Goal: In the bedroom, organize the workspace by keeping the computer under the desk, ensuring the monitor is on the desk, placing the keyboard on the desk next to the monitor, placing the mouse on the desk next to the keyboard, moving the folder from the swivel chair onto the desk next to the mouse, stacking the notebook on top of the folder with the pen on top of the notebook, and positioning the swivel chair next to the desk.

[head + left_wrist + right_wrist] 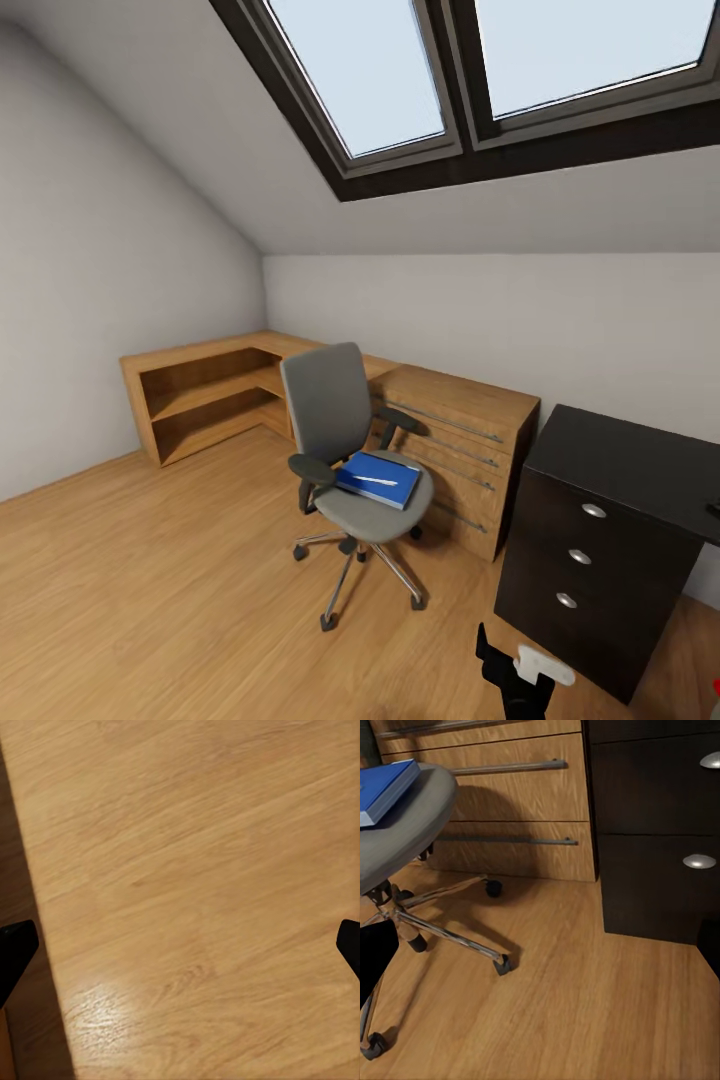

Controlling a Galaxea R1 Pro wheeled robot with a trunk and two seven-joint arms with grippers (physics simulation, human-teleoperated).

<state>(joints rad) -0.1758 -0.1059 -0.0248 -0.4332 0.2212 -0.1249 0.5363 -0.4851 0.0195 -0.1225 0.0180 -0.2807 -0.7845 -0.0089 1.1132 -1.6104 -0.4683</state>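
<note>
I counted one swivel chair [345, 450], one blue folder [378, 479] flat on its seat, one white pen [375, 481] on the folder. The black table [640, 465], three knobs showing, was cut off at the frame edge. Left end effector [180, 945] open over floor; right end effector [540, 952] open.

Left end effector [180, 945] spread wide, empty; right end effector [540, 952] likewise.

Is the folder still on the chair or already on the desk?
On the chair: the folder lies flat on the chair seat.
</note>
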